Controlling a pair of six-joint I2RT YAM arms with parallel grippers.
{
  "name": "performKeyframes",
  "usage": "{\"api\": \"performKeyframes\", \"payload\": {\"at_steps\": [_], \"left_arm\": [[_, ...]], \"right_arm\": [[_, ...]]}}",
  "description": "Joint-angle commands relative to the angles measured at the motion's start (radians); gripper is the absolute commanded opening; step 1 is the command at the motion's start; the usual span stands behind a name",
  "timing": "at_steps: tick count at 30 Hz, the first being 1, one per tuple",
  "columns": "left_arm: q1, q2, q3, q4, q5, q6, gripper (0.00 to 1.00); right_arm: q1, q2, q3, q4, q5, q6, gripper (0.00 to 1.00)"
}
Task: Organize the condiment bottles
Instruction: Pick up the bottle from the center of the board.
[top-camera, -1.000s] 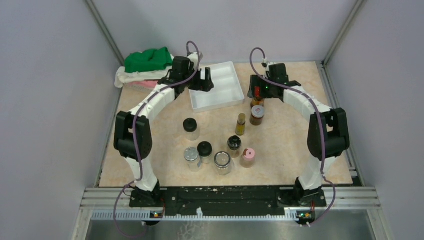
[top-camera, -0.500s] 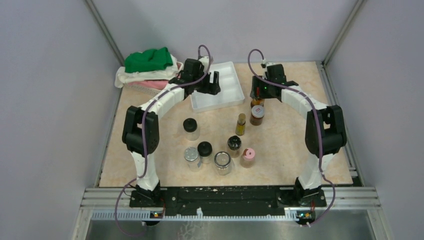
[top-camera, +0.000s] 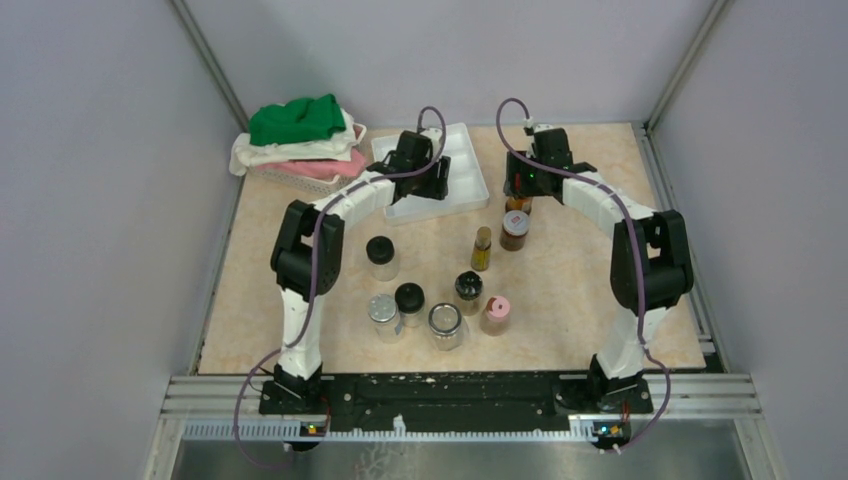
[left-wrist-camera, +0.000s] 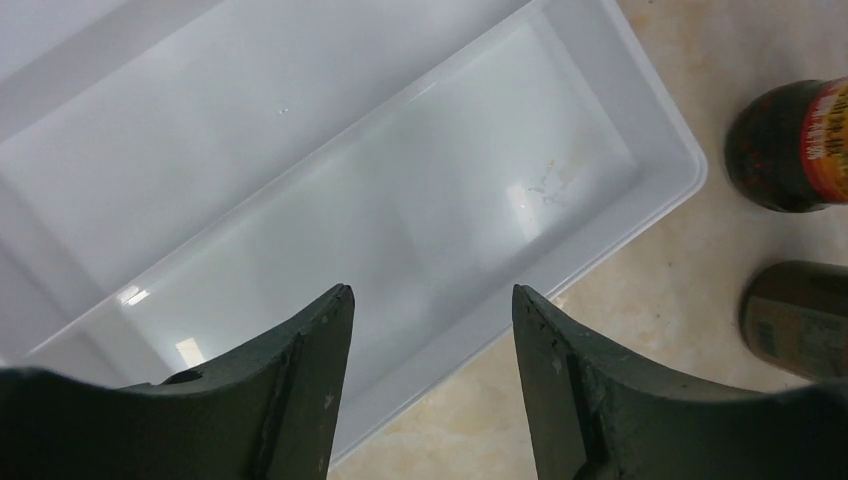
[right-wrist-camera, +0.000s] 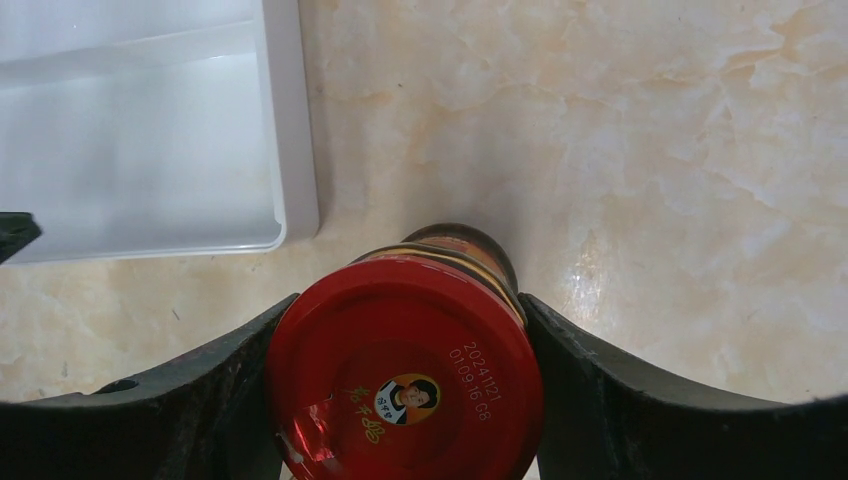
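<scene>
Right jaws clamp red-lidded glass jar at lid's 3 and 9 o'clock; likely rigid, slippery, breakable. Left jaws half-open, empty, over white plastic tray

A white tray lies at an angle at the far middle of the beige marbled surface, its long ridges dividing it into lengthwise compartments; both wrist views show its glossy inner floor and a rounded corner of the rim. At the far left corner sits a heap of cloths, a green one on top, a white one beneath, and something pink at the bottom. Pale lilac walls close in the sides.
</scene>
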Motion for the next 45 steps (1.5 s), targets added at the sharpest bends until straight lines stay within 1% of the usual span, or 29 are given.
{"api": "performKeyframes", "payload": {"at_steps": [1,6,7,11,14,21,25,29,38,40,45], "left_arm": [[-0.017,0.058,0.071,0.02,-0.113,-0.009,0.67],[-0.018,0.128,0.15,-0.019,-0.129,0.005,0.7],[-0.016,0.139,0.161,-0.025,-0.131,0.007,0.7],[-0.017,0.157,0.158,-0.045,-0.115,0.003,0.7],[-0.021,0.142,0.119,-0.049,-0.1,-0.007,0.7],[-0.042,0.093,0.037,-0.059,-0.097,-0.012,0.7],[-0.059,0.09,0.03,-0.083,-0.094,-0.01,0.7],[-0.071,0.089,0.046,-0.142,-0.094,-0.016,0.69],[-0.104,0.017,-0.035,-0.156,-0.094,0.008,0.67],[-0.111,0.006,-0.046,-0.167,-0.062,0.009,0.66],[-0.136,-0.035,-0.091,-0.189,-0.062,0.02,0.65]], "right_arm": [[0.008,-0.041,-0.005,0.011,0.038,-0.018,0.24],[0.008,-0.052,-0.007,0.007,0.043,-0.018,0.23],[0.008,-0.055,-0.008,0.008,0.046,-0.017,0.21],[0.008,-0.07,-0.012,0.007,0.054,-0.015,0.05],[0.007,-0.08,-0.012,0.005,0.056,-0.012,0.0],[0.008,-0.125,-0.03,-0.005,0.064,-0.004,0.0],[0.008,-0.158,-0.041,-0.015,0.069,-0.003,0.0],[0.007,-0.185,-0.034,-0.035,0.08,-0.004,0.0],[0.007,-0.229,-0.024,-0.061,0.075,-0.003,0.0],[0.007,-0.236,-0.026,-0.064,0.076,-0.003,0.0],[0.005,-0.246,-0.022,-0.07,0.078,-0.005,0.0]]}}
